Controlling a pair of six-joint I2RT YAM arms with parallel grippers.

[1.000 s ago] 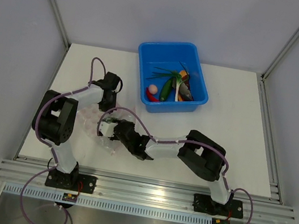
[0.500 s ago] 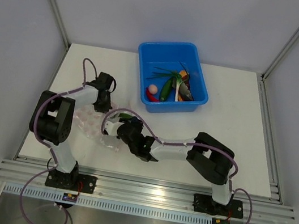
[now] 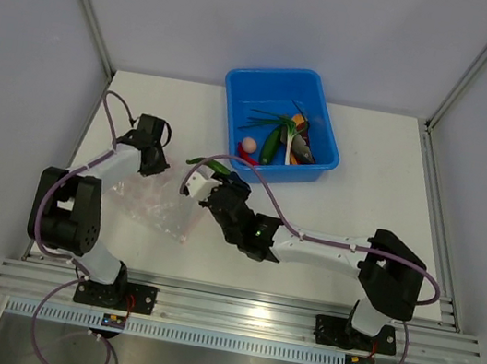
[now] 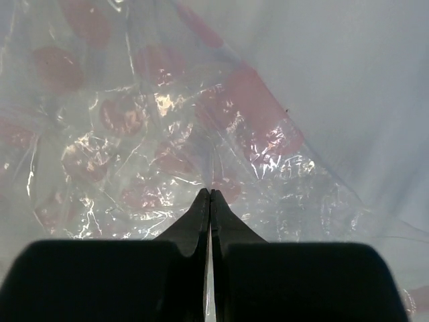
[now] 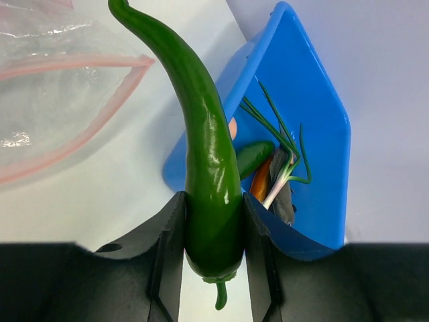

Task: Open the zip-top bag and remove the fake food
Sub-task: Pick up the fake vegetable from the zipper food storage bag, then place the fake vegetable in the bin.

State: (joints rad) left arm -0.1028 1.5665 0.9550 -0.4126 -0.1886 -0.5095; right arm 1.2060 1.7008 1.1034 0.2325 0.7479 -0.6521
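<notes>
The zip-top bag (image 3: 162,212) lies crinkled on the white table, its pinkish zip strip (image 5: 74,64) at the open mouth. My left gripper (image 3: 152,167) is shut on the bag's film (image 4: 167,134), at its far left corner. The right gripper (image 3: 209,178) is shut on a green chilli (image 5: 211,174), held just right of the bag's mouth and short of the blue tub. More fake food (image 3: 280,141) lies in the tub: an egg, a cucumber, a red chilli, an orange piece, a grey fish and a green onion.
The blue tub (image 3: 241,84) stands at the back, right of centre. Grey walls close in both sides. The aluminium rail with both arm bases runs along the near edge (image 3: 231,311).
The left gripper has pulled back and to the left with the bag's corner, stretching the bag out. The right gripper has drawn the green chilli out of the bag, up and toward the tub.
</notes>
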